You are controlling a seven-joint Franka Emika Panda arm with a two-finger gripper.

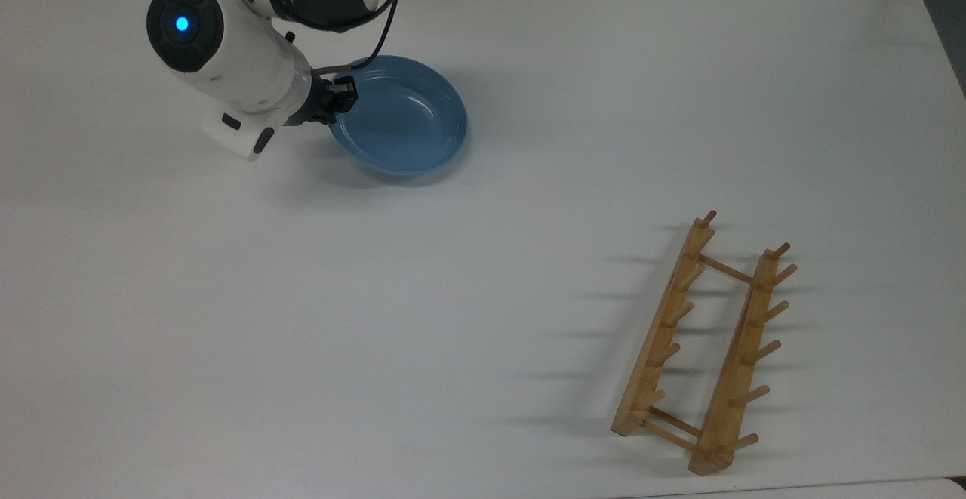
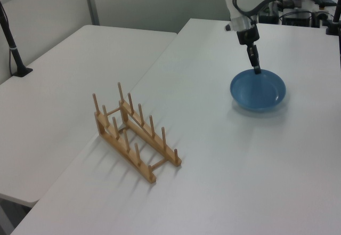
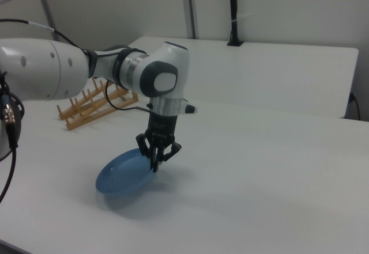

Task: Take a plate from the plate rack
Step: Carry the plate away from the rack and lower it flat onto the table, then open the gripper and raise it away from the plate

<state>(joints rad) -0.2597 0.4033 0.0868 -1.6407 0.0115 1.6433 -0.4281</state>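
The light-blue plate point(image 1: 404, 125) point(image 2: 258, 90) point(image 3: 124, 176) lies nearly flat on the white table, far from the rack, at the top view's upper left. My gripper point(image 1: 338, 95) point(image 2: 257, 70) point(image 3: 156, 166) is shut on the plate's rim at the edge nearest the arm. The wooden plate rack point(image 1: 702, 348) point(image 2: 134, 132) point(image 3: 92, 105) stands with nothing between its pegs at the top view's lower right.
The white arm point(image 1: 249, 46) leans over the table's upper left in the top view. A second white table point(image 2: 64, 86) adjoins on the left view's left, with a black post point(image 2: 13, 46) on it. Cables and equipment point(image 2: 298, 6) sit at the far end.
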